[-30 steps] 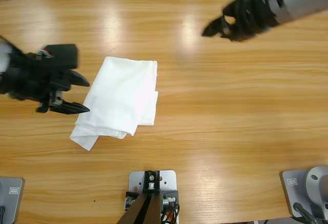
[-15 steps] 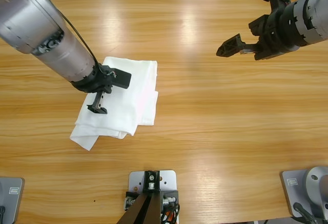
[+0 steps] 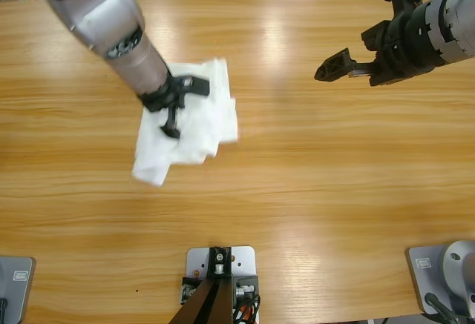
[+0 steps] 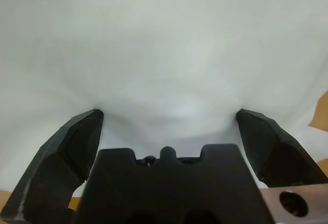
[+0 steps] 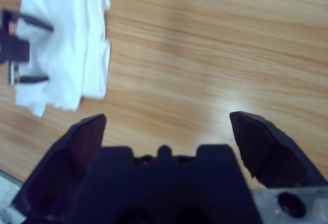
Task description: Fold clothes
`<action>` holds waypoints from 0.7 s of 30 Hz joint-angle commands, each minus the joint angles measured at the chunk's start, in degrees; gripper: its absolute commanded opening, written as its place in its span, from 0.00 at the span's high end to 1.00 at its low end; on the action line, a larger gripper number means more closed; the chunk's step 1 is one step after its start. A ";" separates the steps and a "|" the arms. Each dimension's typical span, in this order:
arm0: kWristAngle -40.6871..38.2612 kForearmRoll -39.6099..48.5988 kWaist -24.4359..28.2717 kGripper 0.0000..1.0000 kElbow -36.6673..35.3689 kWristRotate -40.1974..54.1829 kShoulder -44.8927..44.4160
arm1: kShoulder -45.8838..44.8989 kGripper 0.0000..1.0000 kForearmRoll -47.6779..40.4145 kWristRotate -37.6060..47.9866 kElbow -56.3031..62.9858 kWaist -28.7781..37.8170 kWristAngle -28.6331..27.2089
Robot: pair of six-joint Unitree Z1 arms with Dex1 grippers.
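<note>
So compared to half a second back, the folded white cotton T-shirt has slid toward 1 o'clock across the wooden tabletop, and the left tool has gone with it, planted right on top of the cloth. The bundle's outline has changed a bit too; the bottom corner now pokes out at about 7 o'clock.

Left wrist view is basically all white fabric, with the left tool's jaws spread wide and their tips pressing into it, not pinching anything. Looks like it's pushing or dragging the shirt rather than gripping it.

The right tool hangs up near 2 o'clock, well apart from the shirt, jaws spread and empty, in pretty much the same spot as before.

Progress-wise: I'd say the folding itself is mostly done. The shirt is a compact, layered packet, no sleeves or neck showing. It's a little ragged, edges not lined up, one layer sticking out on the right. What's left seems to be positioning it and maybe tidying the stack.
</note>
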 commanded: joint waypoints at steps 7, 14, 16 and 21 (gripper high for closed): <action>10.99 18.35 22.09 0.00 -36.01 -27.25 23.57 | 2.95 0.00 0.55 -0.50 0.37 -1.44 -0.36; 4.48 23.55 30.79 0.00 -47.33 -45.92 27.69 | 4.70 0.00 0.46 -0.41 0.18 -1.44 -0.10; 4.10 24.76 32.28 0.00 -50.00 -50.03 28.78 | 5.25 0.00 0.46 -0.41 0.18 -1.44 0.10; 4.08 28.16 36.43 0.00 -57.00 -56.11 31.71 | 5.12 0.00 0.60 -0.32 0.25 -1.44 0.61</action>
